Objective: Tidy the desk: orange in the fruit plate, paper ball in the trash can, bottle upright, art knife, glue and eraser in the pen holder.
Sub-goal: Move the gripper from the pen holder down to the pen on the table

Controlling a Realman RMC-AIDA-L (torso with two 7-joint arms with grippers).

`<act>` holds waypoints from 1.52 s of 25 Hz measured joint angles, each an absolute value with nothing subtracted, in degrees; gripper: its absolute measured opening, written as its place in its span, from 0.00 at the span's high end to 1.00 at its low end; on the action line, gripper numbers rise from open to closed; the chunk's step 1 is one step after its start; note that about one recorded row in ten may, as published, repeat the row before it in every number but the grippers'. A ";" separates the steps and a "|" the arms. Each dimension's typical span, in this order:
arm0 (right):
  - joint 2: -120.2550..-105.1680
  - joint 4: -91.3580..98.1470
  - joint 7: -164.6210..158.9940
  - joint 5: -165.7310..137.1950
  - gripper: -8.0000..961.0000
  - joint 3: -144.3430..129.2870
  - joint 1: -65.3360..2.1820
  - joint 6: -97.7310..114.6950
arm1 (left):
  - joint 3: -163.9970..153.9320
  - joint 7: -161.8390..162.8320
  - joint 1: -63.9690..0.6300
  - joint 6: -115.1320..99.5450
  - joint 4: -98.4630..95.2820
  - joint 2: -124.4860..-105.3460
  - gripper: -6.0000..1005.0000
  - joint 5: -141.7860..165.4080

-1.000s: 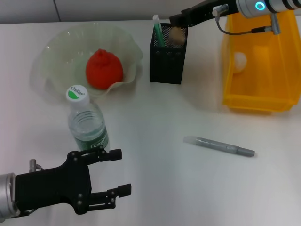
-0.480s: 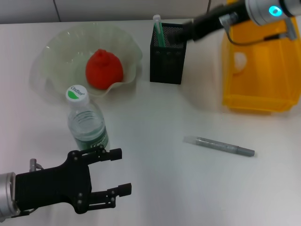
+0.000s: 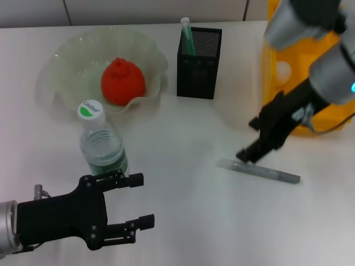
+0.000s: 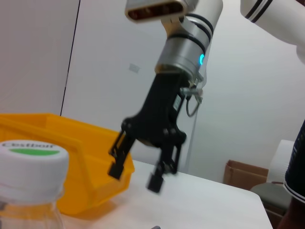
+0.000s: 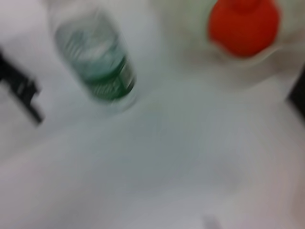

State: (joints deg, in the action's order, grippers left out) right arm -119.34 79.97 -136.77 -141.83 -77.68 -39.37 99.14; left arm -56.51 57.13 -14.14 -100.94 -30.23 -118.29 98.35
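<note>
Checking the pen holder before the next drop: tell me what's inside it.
A green-and-white stick stands upright in the black mesh pen holder, at the corner nearest the fruit plate. The mesh walls hide the lower interior, so anything lying at the bottom cannot be seen.

The left wrist view shows the right gripper (image 4: 135, 173) above the white bench (image 4: 205, 202), its black fingers (image 4: 116, 164) spread apart and empty. A yellow plastic bin (image 4: 71, 157) stands on the bench behind it. The white-capped clear plastic bottle (image 4: 31, 164) stands upright in the foreground, its green-marked cap level.
</note>
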 joint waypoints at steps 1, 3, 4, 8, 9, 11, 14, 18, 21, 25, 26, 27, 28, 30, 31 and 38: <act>-119.35 79.66 -136.69 -142.18 0.17 -79.20 -39.33 99.13 | -56.51 57.13 -14.25 -100.96 -30.24 -118.29 0.22 98.35; -119.38 78.86 -136.73 -143.49 0.17 -82.00 -39.41 98.99 | -56.51 57.13 -14.36 -101.01 -30.24 -118.30 0.22 98.35; -119.40 78.48 -136.84 -144.28 0.17 -83.05 -39.51 98.82 | -56.51 57.13 -14.39 -101.03 -30.24 -118.30 0.22 98.35; -119.53 76.83 -136.89 -146.18 0.17 -87.15 -39.70 97.54 | -56.51 57.13 -14.42 -101.07 -30.24 -118.30 0.22 98.35; -119.54 76.49 -136.77 -146.43 0.18 -87.95 -39.70 96.95 | -56.51 57.13 -14.42 -101.07 -30.24 -118.30 0.22 98.35; -119.54 75.62 -136.63 -146.99 0.18 -88.98 -39.79 95.62 | -56.51 57.13 -14.52 -101.08 -30.24 -118.30 0.22 98.35; -119.44 73.84 -136.25 -147.27 0.18 -89.20 -40.12 93.95 | -56.51 57.13 -14.59 -101.08 -30.24 -118.30 0.22 98.35; -119.37 70.74 -135.49 -147.28 0.19 -89.11 -40.94 92.53 | -56.51 57.13 -14.60 -101.06 -30.24 -118.30 0.22 98.35; -119.36 68.44 -135.23 -147.16 0.19 -89.05 -41.37 91.29 | -56.51 57.13 -14.59 -100.99 -30.14 -118.30 0.22 98.35; -119.47 67.33 -135.10 -147.06 0.31 -89.20 -41.42 90.17 | -56.51 57.13 -14.59 -100.95 -30.08 -118.30 0.22 98.35; -119.48 67.10 -135.09 -147.05 0.34 -89.21 -41.48 90.01 | -56.51 57.13 -14.59 -100.95 -30.08 -118.30 0.22 98.35; -119.48 66.74 -135.09 -147.04 0.38 -89.21 -41.59 89.95 | -56.51 57.13 -14.59 -100.95 -30.07 -118.30 0.22 98.35; -119.49 66.35 -135.09 -147.03 0.42 -89.22 -41.71 89.87 | -56.51 57.13 -14.59 -100.95 -30.04 -118.30 0.22 98.35; -119.50 65.57 -135.08 -147.01 0.60 -89.23 -41.91 89.56 | -56.51 57.13 -14.59 -100.98 -29.98 -118.30 0.22 98.35; -119.51 65.21 -135.08 -147.01 0.60 -89.25 -42.01 89.32 | -56.51 57.13 -14.59 -100.98 -29.97 -118.30 0.22 98.35; -119.53 64.27 -135.00 -147.15 0.61 -89.40 -42.22 88.44 | -56.51 57.13 -14.59 -100.99 -29.97 -118.30 0.22 98.35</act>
